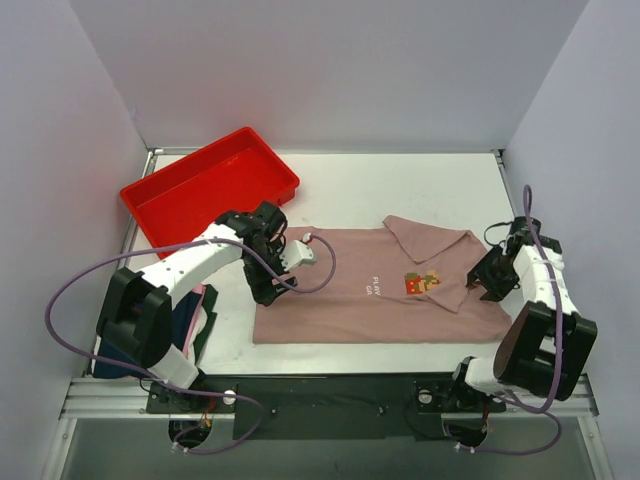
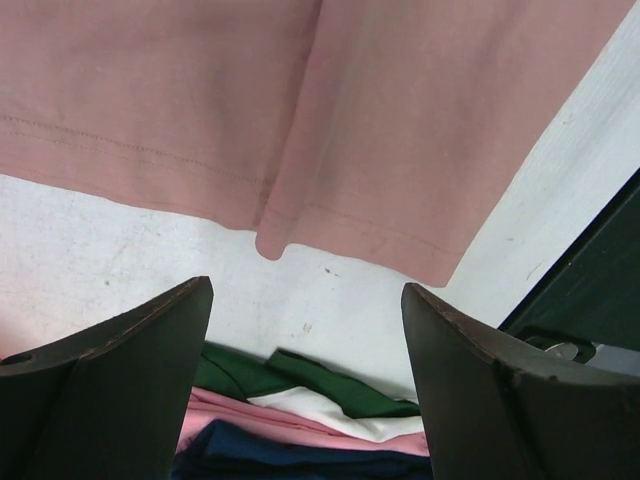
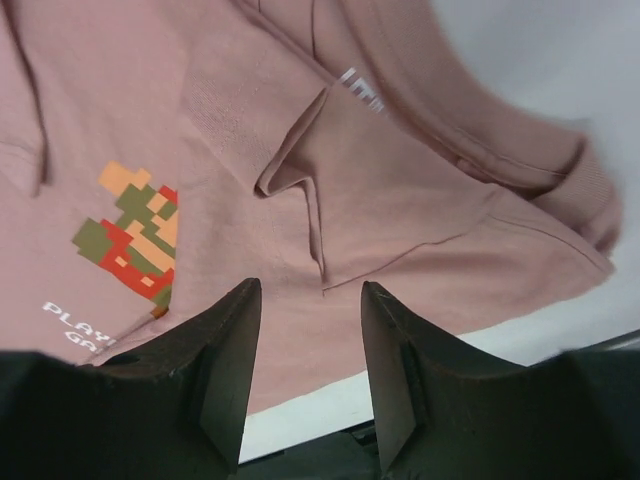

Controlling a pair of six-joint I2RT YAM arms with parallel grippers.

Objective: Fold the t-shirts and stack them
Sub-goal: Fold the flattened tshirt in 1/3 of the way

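The dusty-pink collared t-shirt (image 1: pixel 380 290) lies flat mid-table, collar to the right, hem to the left, pixel-game print (image 1: pixel 422 283) facing up. My left gripper (image 1: pixel 268 287) is open and empty, just above the shirt's hem edge (image 2: pixel 300 215). My right gripper (image 1: pixel 487 280) is open and empty over the collar end, near a folded sleeve (image 3: pixel 330 170) and the print (image 3: pixel 135 235). The navy folded shirt (image 2: pixel 300 462) lies in a pile at the table's left, under the left arm (image 1: pixel 185 312).
A red plastic tray (image 1: pixel 210 185) stands at the back left. The pile on the left also holds green (image 2: pixel 330 385), white and pink folded cloth. The table's dark front rail (image 1: pixel 340 390) runs just below the shirt.
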